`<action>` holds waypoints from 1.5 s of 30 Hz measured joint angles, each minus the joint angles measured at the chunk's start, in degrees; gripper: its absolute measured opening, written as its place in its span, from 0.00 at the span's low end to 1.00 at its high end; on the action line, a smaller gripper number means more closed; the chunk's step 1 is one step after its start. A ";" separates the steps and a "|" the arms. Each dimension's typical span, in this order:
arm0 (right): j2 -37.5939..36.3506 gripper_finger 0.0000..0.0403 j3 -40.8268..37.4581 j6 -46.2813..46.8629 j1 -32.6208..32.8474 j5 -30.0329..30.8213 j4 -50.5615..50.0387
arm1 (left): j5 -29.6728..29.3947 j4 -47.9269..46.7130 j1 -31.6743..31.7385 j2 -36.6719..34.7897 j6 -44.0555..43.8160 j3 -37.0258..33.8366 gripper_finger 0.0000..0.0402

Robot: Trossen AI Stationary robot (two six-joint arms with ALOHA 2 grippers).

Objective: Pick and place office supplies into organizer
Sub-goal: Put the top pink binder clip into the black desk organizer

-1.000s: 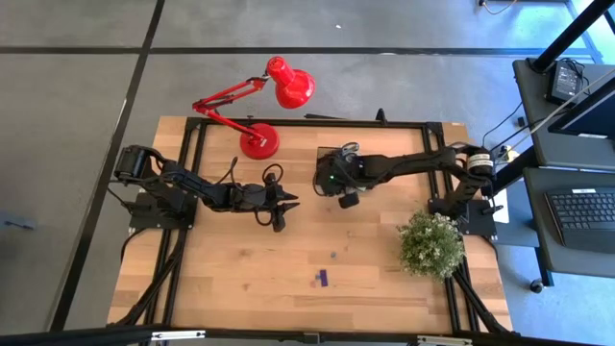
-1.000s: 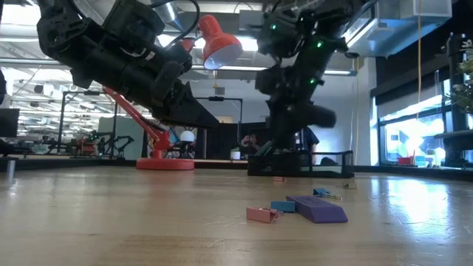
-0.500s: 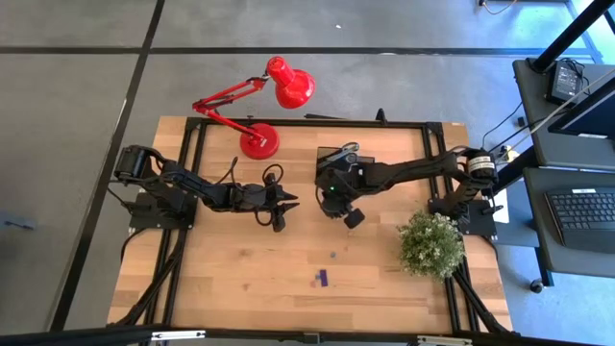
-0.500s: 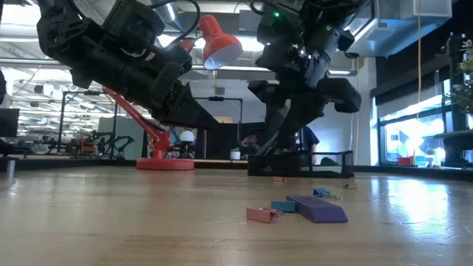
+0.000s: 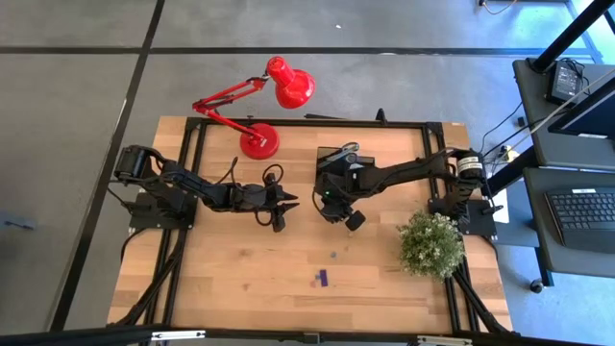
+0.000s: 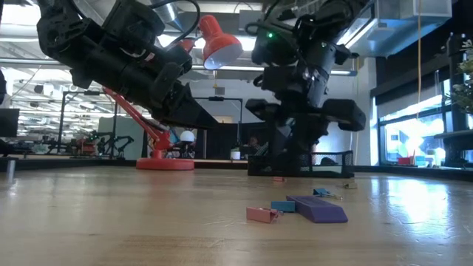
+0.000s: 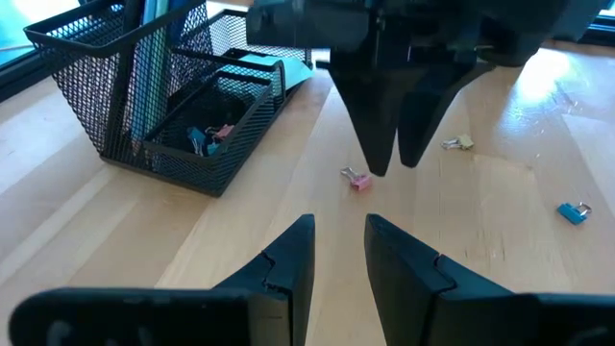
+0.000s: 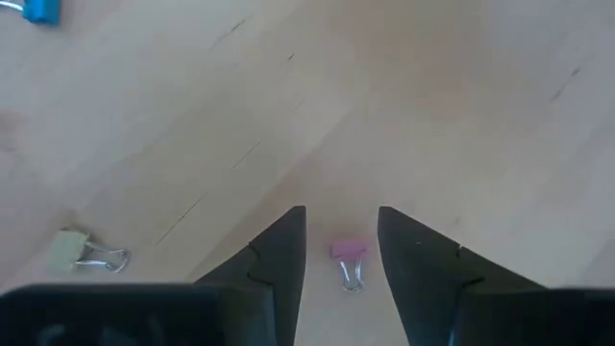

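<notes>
Right pincer [image 8: 341,245], fingers narrowly apart & empty, hangs directly over small pink binder clip [image 8: 348,258] beside black mesh organizer [image 7: 163,106]; left pincer [image 7: 338,252] waits farther off, narrowly open.

No readable text, labels, brands or numbers in any view; nothing legible on the table, arms or room behind
</notes>
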 joint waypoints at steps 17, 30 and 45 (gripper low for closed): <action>1.56 0.34 -0.02 -1.26 -0.02 0.02 1.30 | 0.00 0.02 -0.01 0.00 0.00 0.00 0.22; 5.42 0.34 0.24 -1.27 -0.07 5.09 0.83 | 0.02 -0.07 0.00 0.00 0.00 0.00 0.22; 5.52 0.34 0.53 -1.05 -0.37 6.45 -3.28 | 0.02 -0.10 -0.01 0.00 0.00 0.00 0.22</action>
